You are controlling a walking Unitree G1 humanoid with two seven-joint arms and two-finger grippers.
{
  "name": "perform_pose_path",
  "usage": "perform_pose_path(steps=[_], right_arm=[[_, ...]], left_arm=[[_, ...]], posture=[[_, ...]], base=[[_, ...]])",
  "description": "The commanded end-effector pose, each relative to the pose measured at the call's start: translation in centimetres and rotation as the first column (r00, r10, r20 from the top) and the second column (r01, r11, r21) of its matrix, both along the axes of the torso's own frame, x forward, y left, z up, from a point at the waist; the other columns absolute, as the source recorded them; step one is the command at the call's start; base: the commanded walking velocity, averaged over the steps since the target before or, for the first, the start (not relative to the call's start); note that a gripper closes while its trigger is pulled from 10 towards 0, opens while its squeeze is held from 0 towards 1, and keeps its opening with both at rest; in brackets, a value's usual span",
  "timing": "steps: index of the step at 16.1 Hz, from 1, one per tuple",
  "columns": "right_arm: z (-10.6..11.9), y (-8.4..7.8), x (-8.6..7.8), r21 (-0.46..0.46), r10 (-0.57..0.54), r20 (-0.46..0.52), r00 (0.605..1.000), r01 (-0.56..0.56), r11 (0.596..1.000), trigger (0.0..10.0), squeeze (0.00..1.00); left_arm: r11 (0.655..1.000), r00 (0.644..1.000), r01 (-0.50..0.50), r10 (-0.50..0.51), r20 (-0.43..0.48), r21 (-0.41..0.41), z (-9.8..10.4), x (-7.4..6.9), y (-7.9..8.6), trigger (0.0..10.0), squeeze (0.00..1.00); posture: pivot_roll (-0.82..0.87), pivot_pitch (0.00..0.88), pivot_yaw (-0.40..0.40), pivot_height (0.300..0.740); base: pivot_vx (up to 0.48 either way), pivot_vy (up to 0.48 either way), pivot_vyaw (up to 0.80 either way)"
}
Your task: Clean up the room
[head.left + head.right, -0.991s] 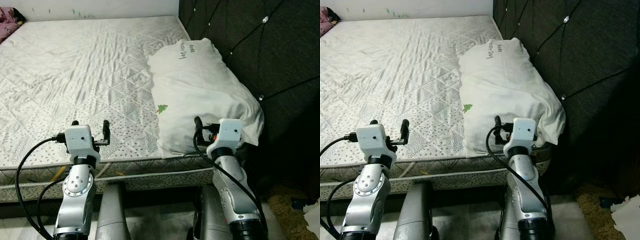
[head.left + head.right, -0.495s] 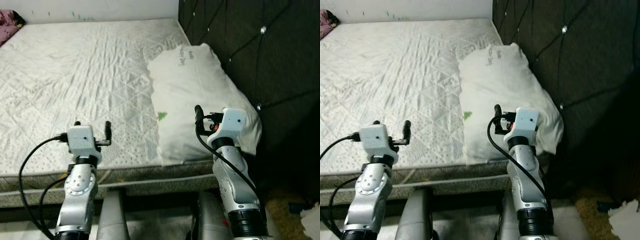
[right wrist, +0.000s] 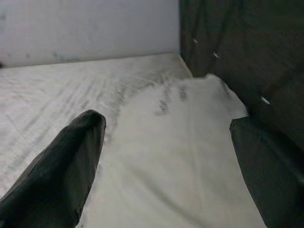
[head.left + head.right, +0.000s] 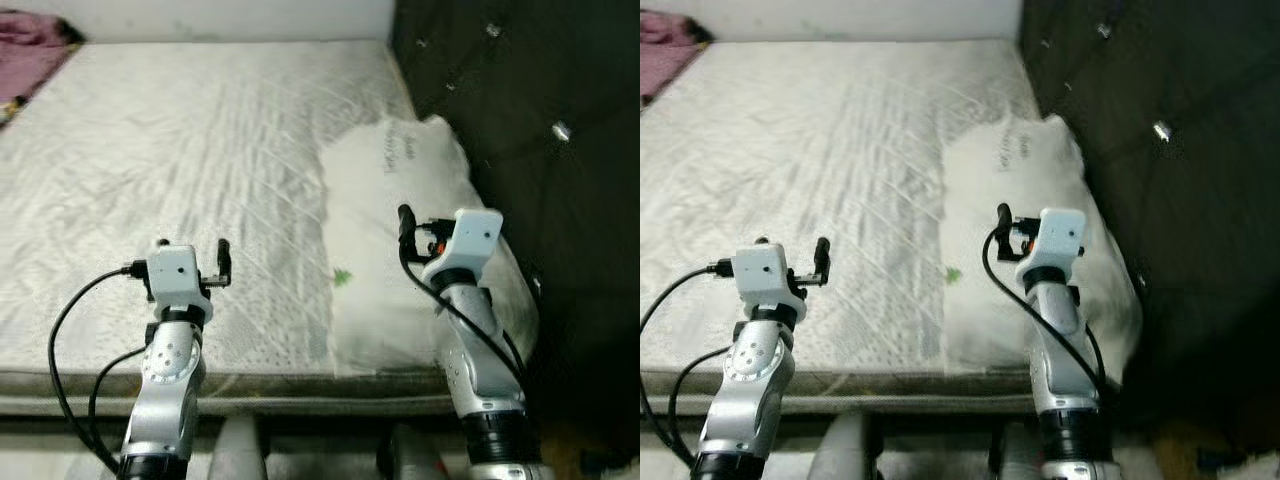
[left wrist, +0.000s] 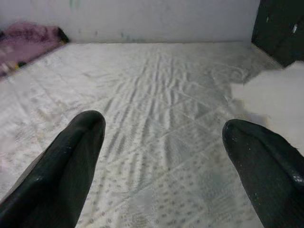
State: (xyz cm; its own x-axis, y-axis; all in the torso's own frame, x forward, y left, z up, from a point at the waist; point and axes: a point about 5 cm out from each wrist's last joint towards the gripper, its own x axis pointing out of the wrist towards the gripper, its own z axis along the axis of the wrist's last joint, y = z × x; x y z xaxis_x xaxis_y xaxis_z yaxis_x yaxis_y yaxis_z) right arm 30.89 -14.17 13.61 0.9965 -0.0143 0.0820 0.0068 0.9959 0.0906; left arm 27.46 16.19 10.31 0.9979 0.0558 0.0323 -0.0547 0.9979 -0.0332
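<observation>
A white pillow with small dark lettering lies on the right side of the quilted mattress, against the dark headboard. My right gripper is open and held above the pillow's near half, with nothing between its fingers. Its wrist housing shows in front of the pillow. My left gripper is open too, held over the mattress's near edge to the left of the pillow. Its two black fingers point up the bed. A pink cloth lies bunched at the far left corner of the bed.
The dark tufted headboard rises along the right side. A pale wall closes the far end of the bed. The bed's front edge runs just below both wrists. The picture is slightly blurred.
The whole picture has shifted, so the camera has moved and the bed looks blurrier. My right gripper has risen over the pillow's near half. Both grippers stay open.
</observation>
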Motion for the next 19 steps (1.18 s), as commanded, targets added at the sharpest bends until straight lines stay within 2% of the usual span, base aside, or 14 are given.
perform_pose_path(steps=[1, 5, 14, 17, 18, 19], right_arm=[[0.0, 0.1, 0.2, 0.003, 0.001, -0.001, 1.0, -0.001, 1.0, 10.0, 0.0], [-0.1, 0.0, 0.4, -0.008, 0.001, -0.004, 1.0, -0.001, 1.0, 10.0, 0.0], [-1.4, -0.7, -0.1, -0.01, -0.058, -0.067, 0.996, 0.057, 0.998, 10.0, 0.0], [-1.4, -0.1, 0.0, -0.107, -0.035, -0.06, 0.998, 0.028, 0.994, 10.0, 0.0], [-1.5, 0.6, 0.0, -0.098, 0.017, -0.051, 0.999, -0.022, 0.995, 10.0, 0.0], [-1.5, 1.0, 0.0, -0.118, 0.016, -0.045, 0.999, -0.021, 0.993, 10.0, 0.0]], left_arm=[[0.999, 0.999, 0.033, -0.033, 0.01, -0.04, 0.2, 0.0, -0.2, 10.0, 0.0], [0.999, 0.999, -0.026, 0.027, -0.019, 0.042, -0.2, 0.0, 0.0, 10.0, 0.0], [0.999, 0.998, -0.037, 0.038, -0.043, 0.011, -0.5, 0.1, 0.1, 10.0, 0.0], [0.999, 0.998, -0.043, 0.043, -0.053, 0.007, -0.5, 0.2, 0.0, 10.0, 0.0], [0.999, 0.998, -0.037, 0.036, -0.051, -0.011, -0.4, 0.2, -0.1, 10.0, 0.0], [0.999, 0.998, -0.037, 0.037, -0.051, -0.013, -0.4, 0.2, -0.2, 10.0, 0.0]], posture=[[0.08, 0.0, 0.014, 0.729], [0.08, 0.0, 0.008, 0.74], [0.08, 0.0, 0.019, 0.74], [0.08, 0.0, 0.014, 0.74], [0.08, 0.0, 0.012, 0.74], [0.08, 0.0, 0.01, 0.74]], base=[[0.0, 0.0, 0.0], [0.0, 0.0, 0.0], [0.0, 0.0, -0.09], [0.0, 0.0, 0.0], [0.0, 0.0, 0.0], [0.0, 0.0, 0.0]])
